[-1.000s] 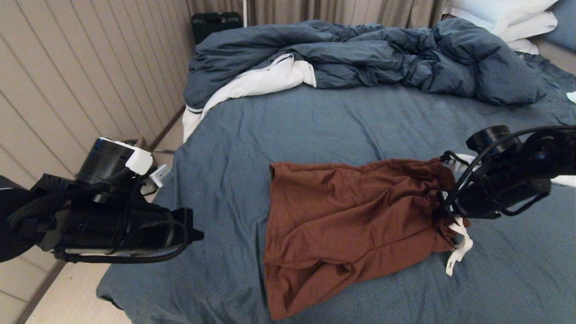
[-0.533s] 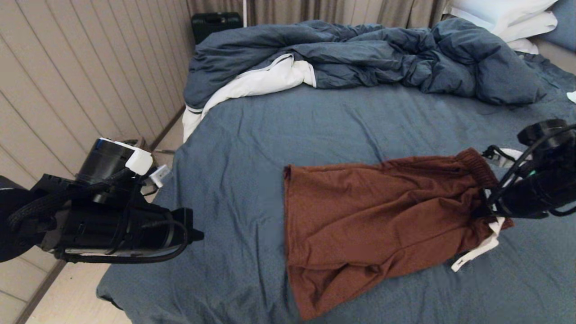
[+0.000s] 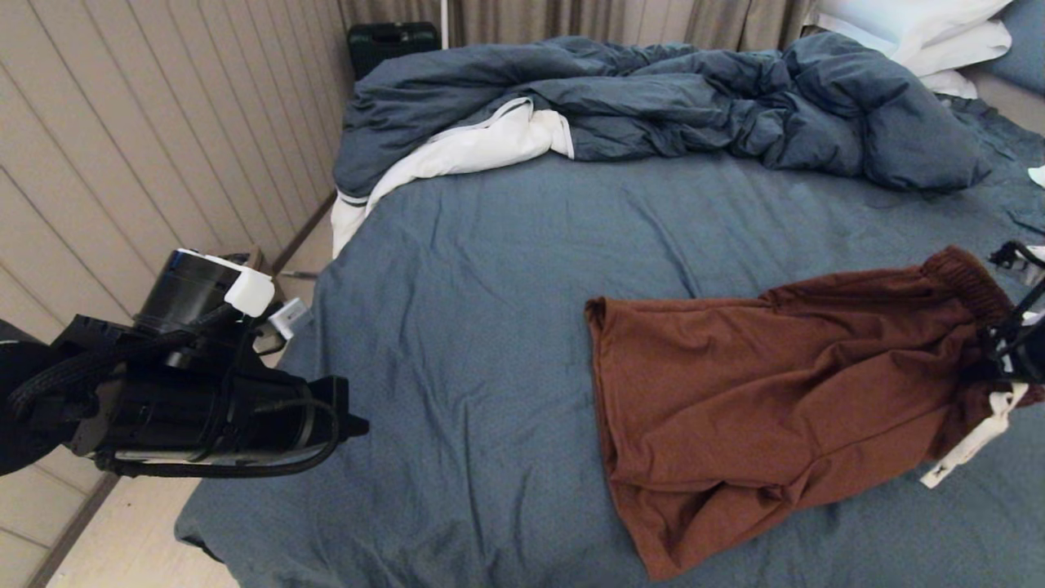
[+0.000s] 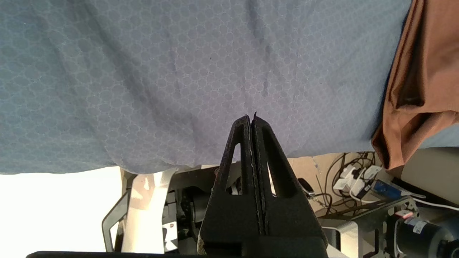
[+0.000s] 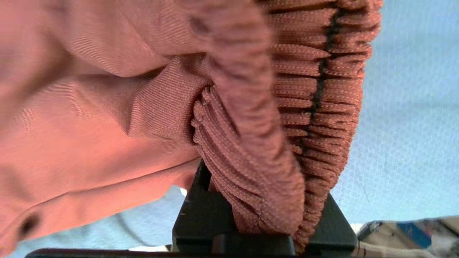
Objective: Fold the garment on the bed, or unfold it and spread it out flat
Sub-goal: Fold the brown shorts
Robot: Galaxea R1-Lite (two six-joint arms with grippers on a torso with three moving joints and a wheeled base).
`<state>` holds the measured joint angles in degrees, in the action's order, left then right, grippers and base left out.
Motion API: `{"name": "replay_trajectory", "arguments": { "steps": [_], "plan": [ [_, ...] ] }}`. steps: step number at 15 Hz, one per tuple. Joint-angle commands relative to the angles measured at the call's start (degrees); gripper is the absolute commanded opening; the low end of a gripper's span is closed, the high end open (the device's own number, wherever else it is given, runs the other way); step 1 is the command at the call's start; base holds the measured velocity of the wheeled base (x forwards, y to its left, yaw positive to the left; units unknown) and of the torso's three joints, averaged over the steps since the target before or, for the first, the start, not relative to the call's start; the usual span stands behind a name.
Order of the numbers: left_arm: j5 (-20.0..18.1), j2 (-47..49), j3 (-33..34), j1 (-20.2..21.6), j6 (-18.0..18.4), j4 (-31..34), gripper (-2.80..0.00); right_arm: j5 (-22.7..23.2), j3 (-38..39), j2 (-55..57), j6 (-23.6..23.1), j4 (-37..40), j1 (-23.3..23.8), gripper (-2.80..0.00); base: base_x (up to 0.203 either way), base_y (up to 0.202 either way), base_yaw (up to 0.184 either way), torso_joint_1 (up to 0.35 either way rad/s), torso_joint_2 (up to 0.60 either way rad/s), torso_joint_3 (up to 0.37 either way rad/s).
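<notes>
I am clamping the right gripper (image 5: 251,229) on the garment (image 3: 784,392) waistband at the frame's right edge, dragging it flat across the bed (image 3: 490,269); left gripper (image 4: 252,120), fingers clenched empty, is idling lower left.

Slate-blue bed (image 3: 506,269) under rumpled duvet (image 3: 653,106), white pillows (image 3: 922,28) and rust-brown garment (image 3: 784,392).

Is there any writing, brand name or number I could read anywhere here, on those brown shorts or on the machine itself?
None can be read.
The shorts: no print shows.
Small label on the robot's base under the bed's sheet, left wrist view: too small to read.
</notes>
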<state>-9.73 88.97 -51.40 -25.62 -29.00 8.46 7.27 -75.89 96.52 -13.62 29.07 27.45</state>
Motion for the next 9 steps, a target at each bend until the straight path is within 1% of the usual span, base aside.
{"name": "replay_trajectory", "arguments": {
  "steps": [1, 4, 7, 9],
  "plan": [
    [0.0, -0.3, 0.1, 0.0, -0.2, 0.1, -2.80, 0.5, 0.1, -3.2, 0.4, 0.2, -5.1, -2.80, 0.000, 0.000, 0.000, 0.000, 0.00, 0.000],
    [0.0, -0.2, 0.2, 0.0, -0.2, 0.1, -2.80, 0.4, -1.4, -5.2, 4.6, 0.5, -19.0, -2.80, 0.000, 0.000, 0.000, 0.000, 0.00, 0.000],
    [0.0, 0.0, 0.4, 0.0, -0.1, 0.1, -2.80, -0.2, -4.9, -5.5, 9.7, 2.2, -35.8, -2.80, 0.000, 0.000, 0.000, 0.000, 0.00, 0.000],
    [0.0, 0.2, 0.5, -0.4, -0.1, 0.1, -2.80, -2.0, -7.8, -2.8, 12.7, 2.8, -45.8, -2.80, 0.000, 0.000, 0.000, 0.000, 0.00, 0.000]
  ]
}}
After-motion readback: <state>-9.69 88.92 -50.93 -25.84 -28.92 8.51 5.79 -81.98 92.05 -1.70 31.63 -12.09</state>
